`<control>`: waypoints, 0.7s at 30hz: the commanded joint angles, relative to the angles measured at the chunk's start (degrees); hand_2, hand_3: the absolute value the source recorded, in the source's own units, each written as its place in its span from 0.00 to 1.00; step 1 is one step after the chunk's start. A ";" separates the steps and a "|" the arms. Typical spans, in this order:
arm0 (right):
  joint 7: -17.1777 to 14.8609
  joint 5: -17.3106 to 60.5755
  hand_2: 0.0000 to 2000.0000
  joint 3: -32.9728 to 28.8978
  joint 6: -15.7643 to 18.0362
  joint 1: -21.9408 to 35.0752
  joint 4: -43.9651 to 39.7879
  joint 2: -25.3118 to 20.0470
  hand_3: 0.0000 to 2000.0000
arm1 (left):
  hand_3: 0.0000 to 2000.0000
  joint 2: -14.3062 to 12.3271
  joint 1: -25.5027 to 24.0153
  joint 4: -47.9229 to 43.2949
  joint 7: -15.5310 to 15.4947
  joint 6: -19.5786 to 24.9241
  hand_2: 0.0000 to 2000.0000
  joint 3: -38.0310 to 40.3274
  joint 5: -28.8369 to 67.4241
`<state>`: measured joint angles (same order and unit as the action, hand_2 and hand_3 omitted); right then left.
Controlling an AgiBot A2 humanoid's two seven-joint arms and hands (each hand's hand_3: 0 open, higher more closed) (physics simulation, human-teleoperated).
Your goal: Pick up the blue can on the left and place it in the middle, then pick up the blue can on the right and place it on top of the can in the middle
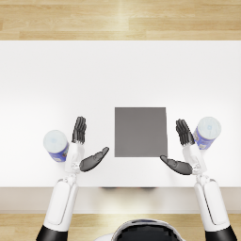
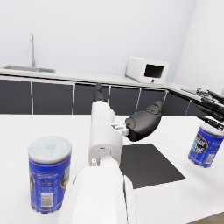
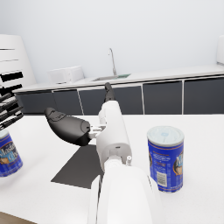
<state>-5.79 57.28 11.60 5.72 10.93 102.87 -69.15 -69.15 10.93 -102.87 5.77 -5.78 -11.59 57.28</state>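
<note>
Both hands spread, holding nothing: left hand (image 1: 84, 148) beside left blue can (image 1: 57, 145), right hand (image 1: 183, 149) beside right blue can (image 1: 206, 132); dark mat (image 1: 140, 131) near front edge of tabletop (image 1: 70, 80).

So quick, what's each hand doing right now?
Left hand: open, holding nothing, beside the left blue can.
Right hand: open, holding nothing.
</note>
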 commanded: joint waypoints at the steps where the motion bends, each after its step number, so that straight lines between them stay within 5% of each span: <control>1: 0.00 0.00 0.00 0.00 0.00 0.00 0.00 0.00 0.00 | 0.00 0.00 0.00 0.00 0.00 0.00 0.00 0.00 0.00; 19: 0.00 0.00 0.00 1.72 0.00 0.11 -0.93 -0.06 0.00 | 0.00 -0.06 0.10 0.93 0.00 0.00 0.00 -1.72 0.00; 21: 2.81 0.00 0.00 -0.10 -2.78 1.01 2.60 -0.94 0.00 | 0.00 -0.32 -0.10 -2.30 -2.80 2.81 0.00 1.52 0.00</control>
<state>-2.13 57.28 12.12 2.11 11.00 103.47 -69.77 -69.51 10.53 -103.47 2.12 -2.13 -11.52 57.28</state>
